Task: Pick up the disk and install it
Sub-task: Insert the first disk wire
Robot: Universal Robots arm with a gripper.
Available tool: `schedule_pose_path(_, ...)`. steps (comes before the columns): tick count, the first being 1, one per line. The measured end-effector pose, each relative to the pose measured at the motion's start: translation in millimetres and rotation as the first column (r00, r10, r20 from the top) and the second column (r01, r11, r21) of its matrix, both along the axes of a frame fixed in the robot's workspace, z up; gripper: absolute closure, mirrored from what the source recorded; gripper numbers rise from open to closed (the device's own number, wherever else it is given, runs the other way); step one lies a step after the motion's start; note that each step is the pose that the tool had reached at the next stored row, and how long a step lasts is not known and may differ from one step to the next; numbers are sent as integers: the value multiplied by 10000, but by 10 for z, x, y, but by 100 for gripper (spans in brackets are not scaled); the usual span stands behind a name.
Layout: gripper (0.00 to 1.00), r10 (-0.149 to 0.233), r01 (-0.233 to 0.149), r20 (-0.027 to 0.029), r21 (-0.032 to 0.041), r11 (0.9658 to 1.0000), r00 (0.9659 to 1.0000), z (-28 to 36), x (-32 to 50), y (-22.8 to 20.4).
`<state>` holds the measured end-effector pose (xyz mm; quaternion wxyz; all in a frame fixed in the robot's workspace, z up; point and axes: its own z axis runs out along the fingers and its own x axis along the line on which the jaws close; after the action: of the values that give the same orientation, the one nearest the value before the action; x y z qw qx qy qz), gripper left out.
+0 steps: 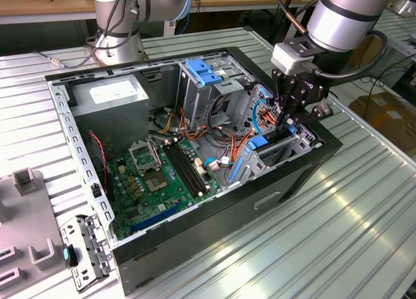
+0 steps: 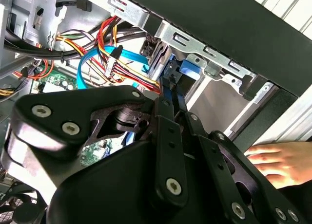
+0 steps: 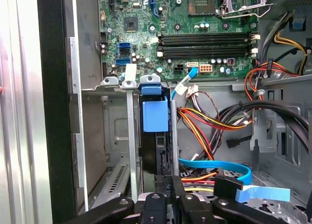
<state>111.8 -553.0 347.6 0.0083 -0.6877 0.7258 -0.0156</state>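
Just below the gripper [image 3: 165,197], the disk [image 3: 155,136] stood on edge in its bay (blue tab up), pinched by its narrow end between near-closed fingers; heavy, stiff, shock-sensitive, it seemed.

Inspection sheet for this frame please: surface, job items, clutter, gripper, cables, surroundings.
Surface: ribbed metal table, carrying the open computer case.
Job's things: disk standing on edge in the drive cage, blue rail uppermost.
Clutter: loose metal bracket beside the case.
Grippers: gripper down in the cage, fingers closed on the disk's edge.
Cables: blue data cable and orange-red power wires beside the cage.
Surroundings: a person's hand resting outside the case; second arm base behind.
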Motion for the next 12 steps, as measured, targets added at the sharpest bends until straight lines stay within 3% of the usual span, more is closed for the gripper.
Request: schedule_pose_path(12,83,15,-15,0,-2,10000,10000,-32,0,-14)
